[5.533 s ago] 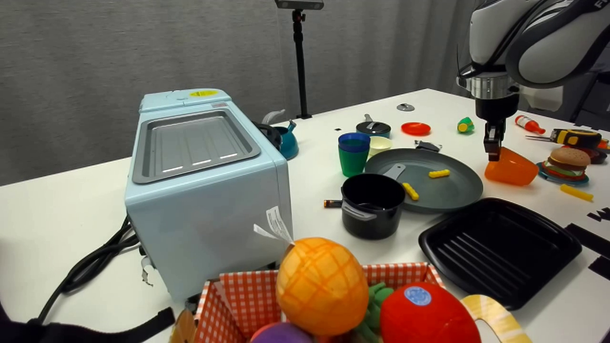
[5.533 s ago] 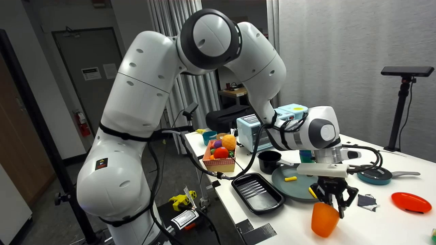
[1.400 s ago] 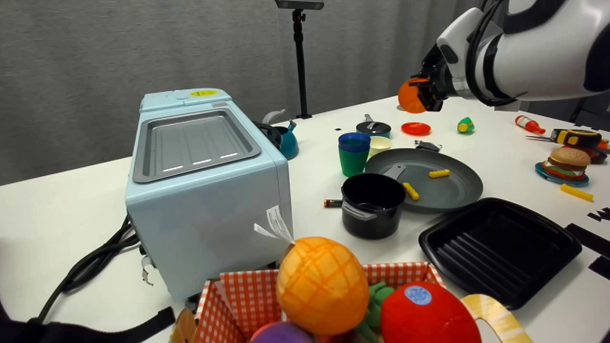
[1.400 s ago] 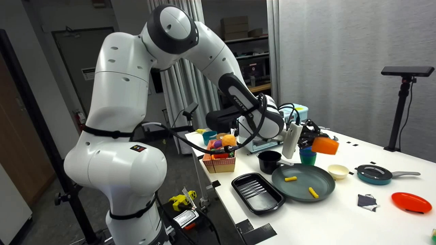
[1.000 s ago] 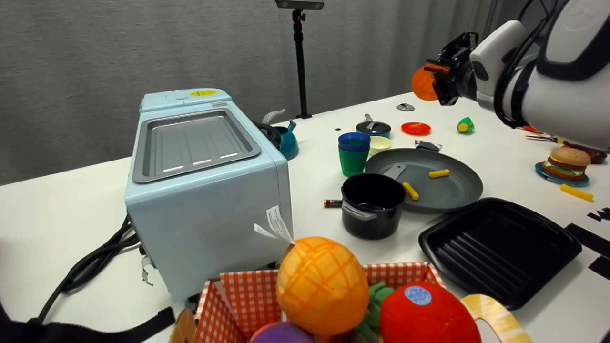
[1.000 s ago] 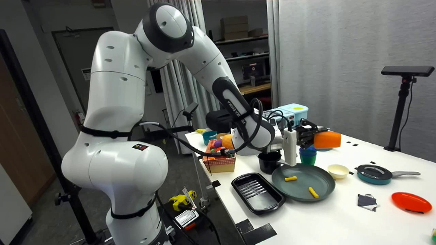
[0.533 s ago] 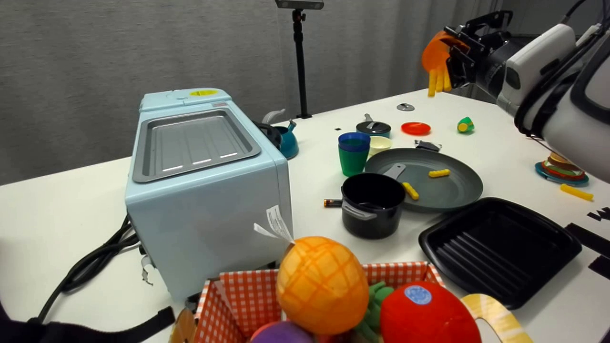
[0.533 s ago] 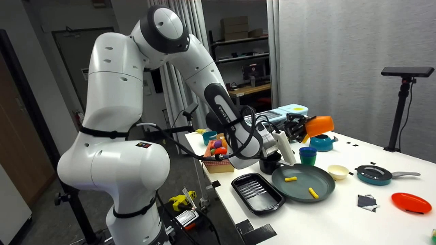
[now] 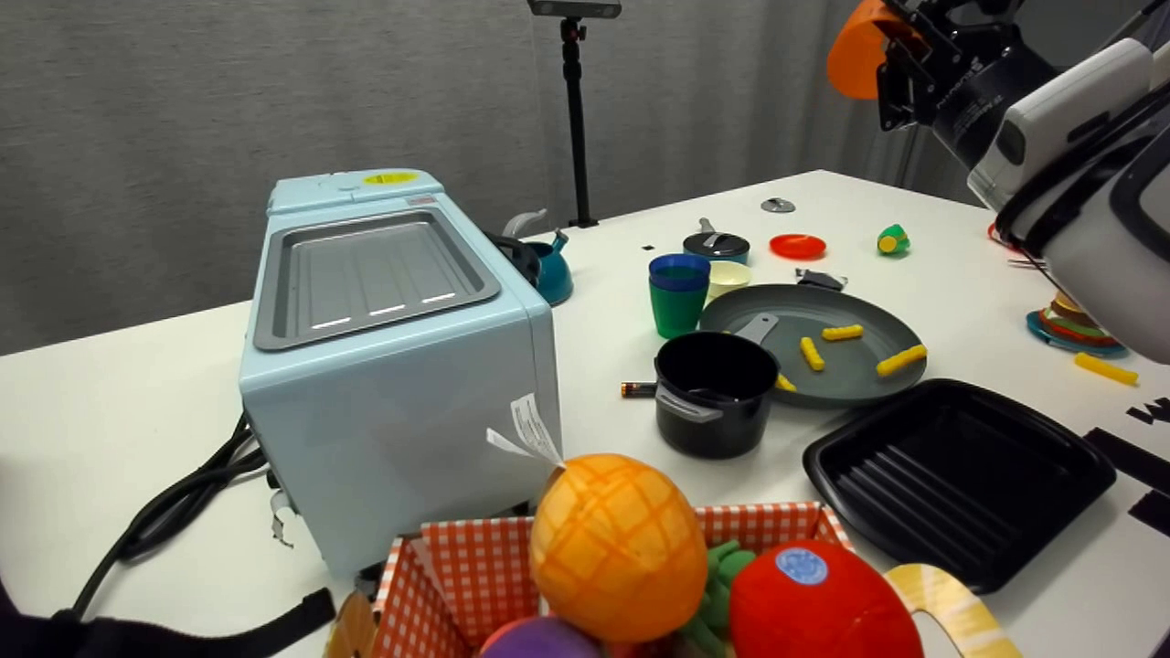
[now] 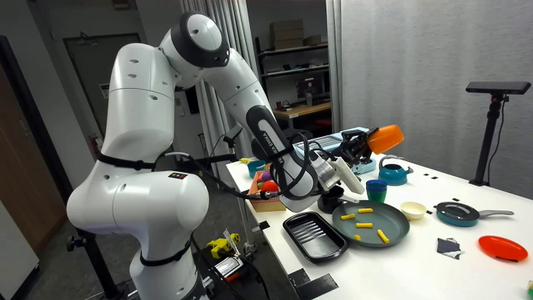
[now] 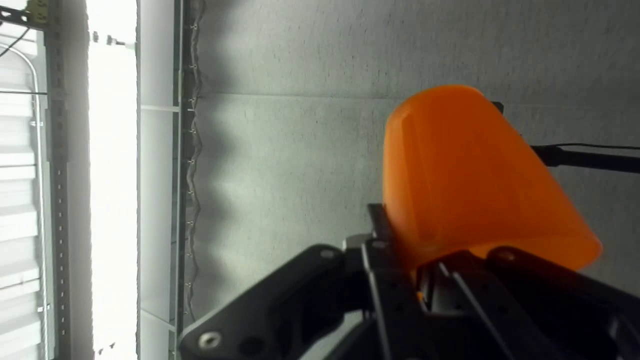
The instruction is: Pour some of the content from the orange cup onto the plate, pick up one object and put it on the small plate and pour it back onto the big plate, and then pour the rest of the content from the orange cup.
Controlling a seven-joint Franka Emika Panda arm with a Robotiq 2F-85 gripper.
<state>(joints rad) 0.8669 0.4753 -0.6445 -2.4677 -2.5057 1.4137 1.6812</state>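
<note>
The orange cup (image 9: 857, 50) (image 10: 385, 139) is high above the table, tipped with its mouth slanting down toward the arm. My gripper (image 10: 366, 143) (image 11: 412, 245) is shut on the cup's wall near the rim; part of a finger is hidden by the cup in the wrist view. Several yellow sticks of the content (image 10: 364, 225) (image 9: 900, 359) lie spread over the big plate (image 10: 392, 216), one reaching its rim. Whether any stay inside the cup cannot be seen. The small plate (image 10: 413, 210) (image 9: 728, 277), a pale dish, stands beside the big plate with nothing visible in it.
A black pot (image 9: 716, 402) and a ridged black tray (image 9: 960, 475) border the big plate. Stacked blue and green cups (image 10: 376, 191) and a teal kettle (image 10: 393, 174) stand behind. A lone yellow stick (image 9: 1106, 369) lies near a toy burger (image 9: 1077, 322). The toaster oven (image 9: 393, 411) is bulky.
The orange cup, earlier down by the table, has been lifted and tipped further. Sticks sliding out of its mouth half a second ago now lie on the big plate with the earlier two.
</note>
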